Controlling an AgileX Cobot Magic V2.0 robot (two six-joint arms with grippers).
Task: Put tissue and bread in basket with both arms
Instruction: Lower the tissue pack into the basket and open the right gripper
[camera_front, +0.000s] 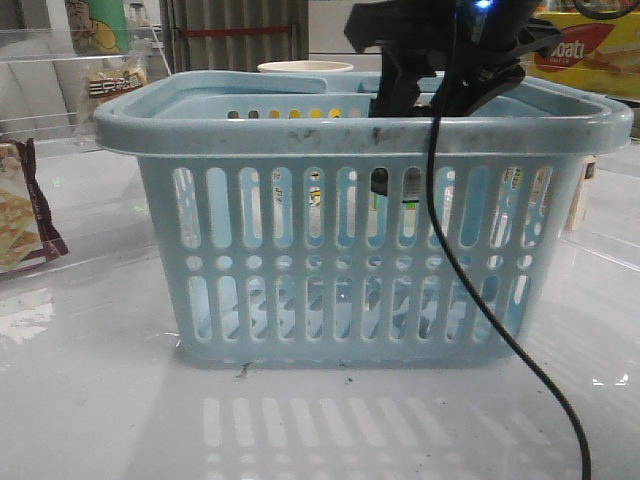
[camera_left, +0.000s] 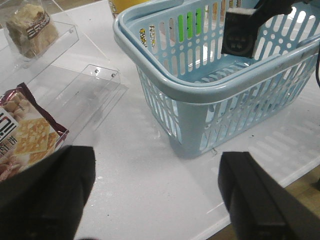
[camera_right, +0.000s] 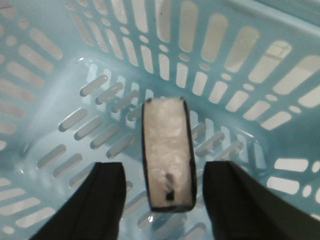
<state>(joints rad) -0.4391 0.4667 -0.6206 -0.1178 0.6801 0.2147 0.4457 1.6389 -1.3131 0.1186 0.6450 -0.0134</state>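
The tissue (camera_right: 167, 152) sits between the 2 fingers of the right gripper (camera_right: 165, 170), inside the basket (camera_front: 300, 125); the jaws are spread with a gap on each side, so I judge step 1 is at its release. Next I must bring the left gripper (camera_left: 157, 155), wide open and empty, to the bread (camera_left: 30, 27) far ahead of it. I cannot tell whether the tissue already rests on the floor.

In the front view, the basket (camera_front: 365, 255) wall hides most of the right end effector (camera_front: 392, 150). The cracker bag (camera_front: 25, 215) at 9 o'clock and the yellow box (camera_front: 585, 55) at 2 o'clock are cut by the edges. The bread (camera_front: 113, 83) label is unreadable.
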